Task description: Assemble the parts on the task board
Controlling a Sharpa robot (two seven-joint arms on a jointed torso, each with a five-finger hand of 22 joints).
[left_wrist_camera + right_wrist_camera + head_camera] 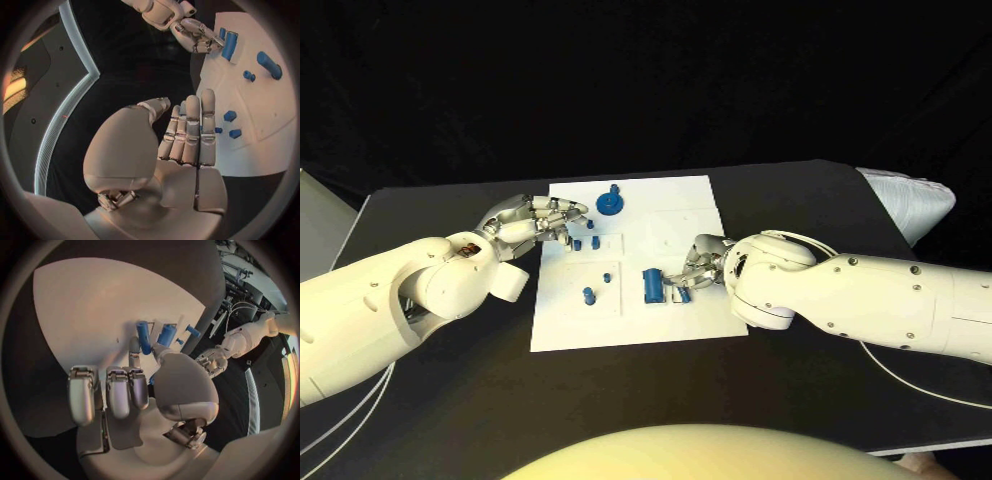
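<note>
The white task board lies mid-table. A blue round knob stands at its far end, and small blue pegs dot its left half. My left hand hovers at the board's left edge and holds nothing. Its fingers are straight and together, beside small blue blocks. My right hand reaches in from the board's right side. Its fingertips are at a blue cylinder lying on its side, with a second blue piece beside it. Whether they pinch the cylinder is unclear.
The black table surrounds the board. A pale padded object sits at the table's far right corner. A longer blue peg and a tiny one stand on the board between the two hands.
</note>
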